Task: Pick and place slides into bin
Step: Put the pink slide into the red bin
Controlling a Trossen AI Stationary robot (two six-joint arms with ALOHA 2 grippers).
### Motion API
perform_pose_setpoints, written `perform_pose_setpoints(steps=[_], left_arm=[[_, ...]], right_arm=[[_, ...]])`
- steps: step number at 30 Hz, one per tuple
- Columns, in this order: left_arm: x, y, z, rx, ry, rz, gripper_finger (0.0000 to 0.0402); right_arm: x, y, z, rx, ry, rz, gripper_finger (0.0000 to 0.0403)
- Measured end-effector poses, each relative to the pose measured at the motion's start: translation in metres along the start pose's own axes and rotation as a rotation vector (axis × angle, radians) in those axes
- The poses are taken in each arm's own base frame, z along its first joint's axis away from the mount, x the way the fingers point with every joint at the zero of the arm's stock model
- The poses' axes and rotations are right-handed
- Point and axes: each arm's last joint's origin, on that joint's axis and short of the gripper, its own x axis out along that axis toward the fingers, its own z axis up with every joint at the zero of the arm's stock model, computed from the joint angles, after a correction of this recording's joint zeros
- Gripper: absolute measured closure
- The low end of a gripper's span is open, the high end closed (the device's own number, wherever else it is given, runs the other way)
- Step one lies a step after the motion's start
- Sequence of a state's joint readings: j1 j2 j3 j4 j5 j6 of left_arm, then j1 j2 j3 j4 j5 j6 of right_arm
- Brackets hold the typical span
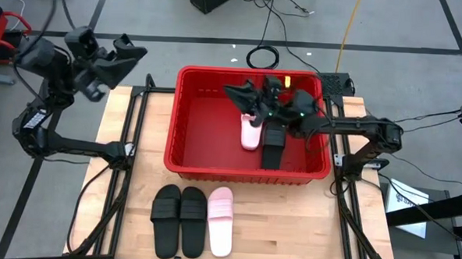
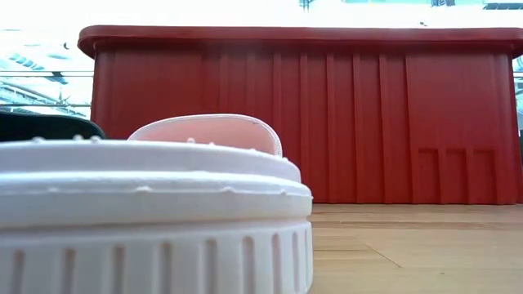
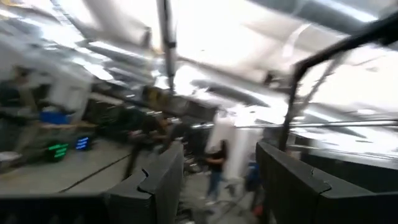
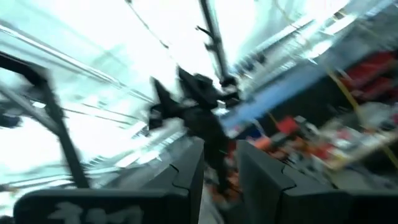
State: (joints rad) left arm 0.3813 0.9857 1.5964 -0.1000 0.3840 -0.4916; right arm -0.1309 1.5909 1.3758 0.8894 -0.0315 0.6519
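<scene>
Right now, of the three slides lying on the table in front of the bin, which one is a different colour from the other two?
The light pink slide, at the right end of the row. The other two slides beside it are black, lying side by side as a pair.

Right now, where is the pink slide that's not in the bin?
In the high view, the light pink open-toe slide sandal lies on the wooden table, in front of the red plastic bin, just right of two black sandals.
</scene>
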Motion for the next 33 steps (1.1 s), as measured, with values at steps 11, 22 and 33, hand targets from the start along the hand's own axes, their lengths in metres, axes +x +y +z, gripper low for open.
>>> perform_pose_setpoints(steps=[11, 22, 33], left_arm=[[-0.008, -0.027, 0.015, 0.043, -0.038, -0.391, 0.0199], [-0.007, -0.026, 0.013, -0.022, -0.024, -0.364, 0.0199], [-0.004, -0.023, 0.010, -0.036, 0.003, -0.357, 0.0199]], right_arm=[[-0.008, 0.077, -0.023, 0.034, -0.113, 0.278, 0.0316], [-0.036, 0.166, -0.063, -0.171, -0.100, 0.462, 0.0319], [-0.036, 0.247, -0.053, -0.521, 0.019, 0.349, 0.0320]])
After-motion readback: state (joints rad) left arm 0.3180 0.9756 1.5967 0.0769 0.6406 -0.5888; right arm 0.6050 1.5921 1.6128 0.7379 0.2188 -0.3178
